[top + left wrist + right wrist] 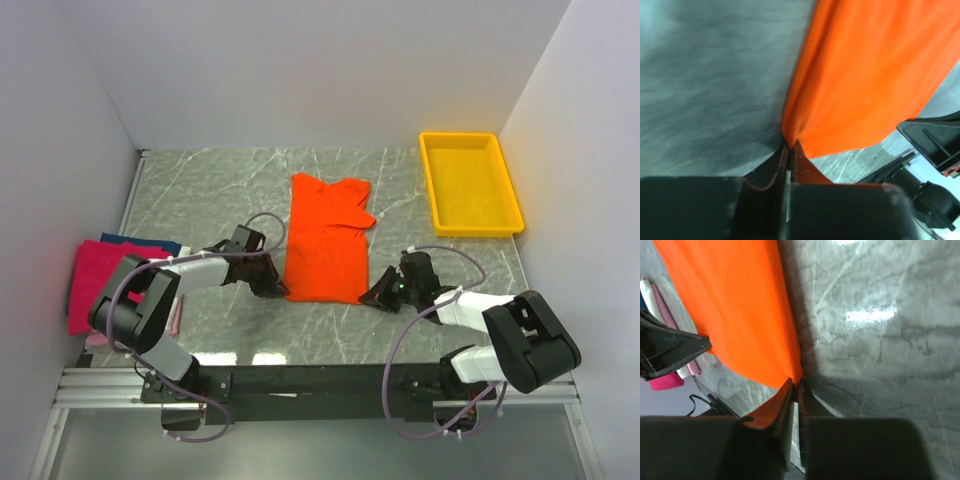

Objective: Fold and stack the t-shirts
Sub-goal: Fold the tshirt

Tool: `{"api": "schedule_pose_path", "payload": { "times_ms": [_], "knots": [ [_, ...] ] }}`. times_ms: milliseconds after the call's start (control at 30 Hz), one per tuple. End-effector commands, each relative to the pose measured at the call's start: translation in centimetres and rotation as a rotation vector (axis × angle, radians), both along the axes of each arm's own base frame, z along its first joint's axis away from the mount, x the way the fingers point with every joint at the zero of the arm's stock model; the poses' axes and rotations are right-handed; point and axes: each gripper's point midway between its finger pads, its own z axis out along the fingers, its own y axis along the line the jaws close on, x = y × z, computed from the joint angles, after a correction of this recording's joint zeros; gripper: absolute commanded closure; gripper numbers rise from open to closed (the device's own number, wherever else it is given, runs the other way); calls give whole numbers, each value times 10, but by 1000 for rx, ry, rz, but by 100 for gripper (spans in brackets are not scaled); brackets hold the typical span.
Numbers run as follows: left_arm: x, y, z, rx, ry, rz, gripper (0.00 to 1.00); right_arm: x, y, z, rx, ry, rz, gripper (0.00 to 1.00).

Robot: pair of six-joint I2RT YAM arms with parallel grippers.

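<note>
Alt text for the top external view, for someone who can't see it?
An orange t-shirt lies on a grey table, its near corners pinched by the left gripper and right gripper. Folded pink and blue shirts sit at left, a yellow tray at far right.

Yellow plastic tray (pixel 432 190) sits far right on grey marbled table (pixel 220 190); white walls (pixel 300 70) surround.

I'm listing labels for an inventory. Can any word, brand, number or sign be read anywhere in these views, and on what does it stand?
None can be read. The orange shirt, the folded shirts, the yellow tray and the table show no print, tag or number.
</note>
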Motion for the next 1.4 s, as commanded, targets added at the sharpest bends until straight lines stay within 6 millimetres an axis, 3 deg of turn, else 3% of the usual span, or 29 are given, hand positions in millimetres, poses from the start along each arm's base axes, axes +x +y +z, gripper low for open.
{"api": "schedule_pose_path", "payload": {
  "times_ms": [0, 167, 267, 500, 600, 700, 833, 967, 1033, 1067, 1167, 1367],
  "knots": [
    [-6, 3, -15, 93, 10, -27, 99, -3, -13, -18, -86, 23, -23, 96],
    [-7, -1, 7, 92, -35, -24, 99, -6, -12, -6, -87, -4, 8, 100],
    [-19, 9, 17, 106, -34, -4, 99, -19, -15, 3, -96, -17, 27, 100],
    [-69, 20, 37, 99, -34, -16, 99, -80, -10, 25, -80, -50, 129, 100],
    [-84, 19, 46, 80, -40, -21, 99, -89, -12, 39, -58, -77, 115, 100],
    [-87, 18, 64, 59, -80, -13, 99, -88, -18, 56, -70, -116, 95, 100],
    [-74, 21, 87, 89, -142, -2, 99, -76, -24, 78, -141, -171, 97, 100],
    [-53, 10, 116, 83, -205, -21, 99, -61, -24, 98, -199, -204, 101, 100],
    [-43, 7, 121, 93, -206, -21, 99, -48, -25, 115, -235, -240, 96, 100],
    [-34, 4, 135, 85, -238, -24, 99, -44, -25, 121, -245, -251, 91, 100],
    [-11, 1, 154, 71, -276, -17, 99, -18, -24, 149, -254, -291, 74, 100],
    [38, -3, 177, 42, -311, -2, 99, 34, -26, 172, -266, -329, 80, 100]
  ]
}}
